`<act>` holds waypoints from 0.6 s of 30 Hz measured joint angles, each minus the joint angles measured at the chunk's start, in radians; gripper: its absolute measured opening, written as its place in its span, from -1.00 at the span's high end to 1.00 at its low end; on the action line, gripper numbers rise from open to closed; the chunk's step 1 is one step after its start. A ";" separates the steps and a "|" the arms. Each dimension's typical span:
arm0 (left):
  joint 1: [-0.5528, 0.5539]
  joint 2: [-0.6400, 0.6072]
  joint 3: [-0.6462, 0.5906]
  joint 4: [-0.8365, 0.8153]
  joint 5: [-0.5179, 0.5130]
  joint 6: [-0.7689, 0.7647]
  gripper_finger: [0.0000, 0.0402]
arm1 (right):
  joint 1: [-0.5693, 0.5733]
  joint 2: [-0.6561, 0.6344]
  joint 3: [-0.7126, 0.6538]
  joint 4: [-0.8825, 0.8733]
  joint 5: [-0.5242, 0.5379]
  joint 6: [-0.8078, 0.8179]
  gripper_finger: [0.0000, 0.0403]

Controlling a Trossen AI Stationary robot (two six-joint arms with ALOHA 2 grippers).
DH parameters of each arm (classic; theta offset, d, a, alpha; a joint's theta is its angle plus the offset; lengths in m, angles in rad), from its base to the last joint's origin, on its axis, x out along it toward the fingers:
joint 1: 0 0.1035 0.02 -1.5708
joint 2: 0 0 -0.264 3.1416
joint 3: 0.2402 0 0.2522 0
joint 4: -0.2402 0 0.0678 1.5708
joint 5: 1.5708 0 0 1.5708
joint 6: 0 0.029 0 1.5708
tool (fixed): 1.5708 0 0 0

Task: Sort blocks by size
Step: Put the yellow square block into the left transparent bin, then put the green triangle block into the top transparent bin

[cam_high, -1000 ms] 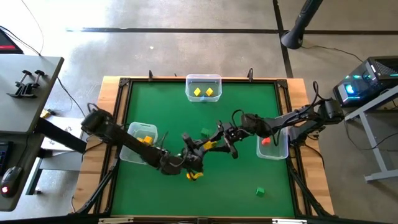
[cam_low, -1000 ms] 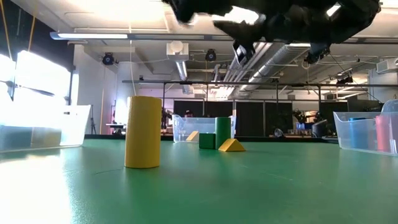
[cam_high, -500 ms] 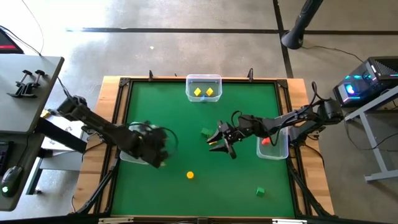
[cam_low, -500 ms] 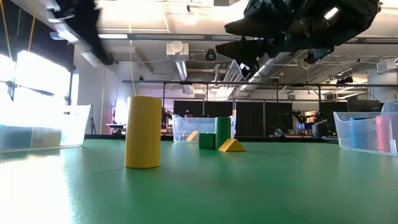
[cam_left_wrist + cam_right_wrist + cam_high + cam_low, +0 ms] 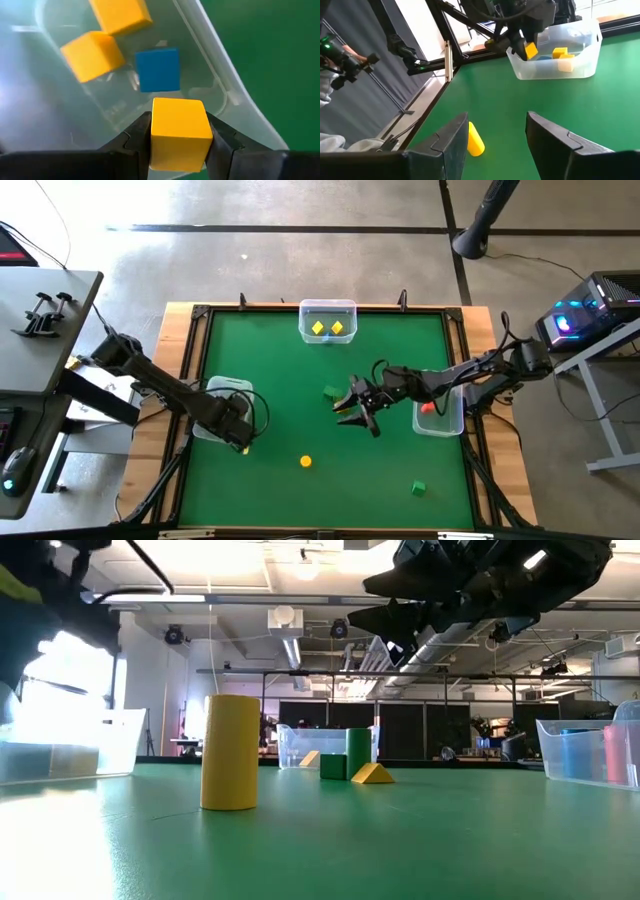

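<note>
Three blocks lie in the left bin point(image 5: 235, 100); left end effector point(image 5: 180, 145) clamps a yellow cube point(image 5: 179, 131).

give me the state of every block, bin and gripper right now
left gripper: shut on yellow cube, over left bin
yellow cube: held between the jaws, not yet dropped
left bin: holds two yellow blocks and a blue one
right gripper: open, empty, above mid table
yellow cylinder: upright on the mat
back bin: holds two yellow blocks
right bin: holds a red block
green block: loose on the mat
</note>
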 joint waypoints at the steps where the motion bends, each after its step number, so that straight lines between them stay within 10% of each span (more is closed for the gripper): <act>1: 0.000 0.000 -0.013 0.019 0.002 0.000 0.42 | 0.001 0.000 0.000 0.000 0.001 -0.003 0.06; 18: 0.012 -0.006 -0.043 -0.106 0.087 -0.030 -0.10 | 0.007 0.000 0.000 -0.001 0.021 -0.015 0.06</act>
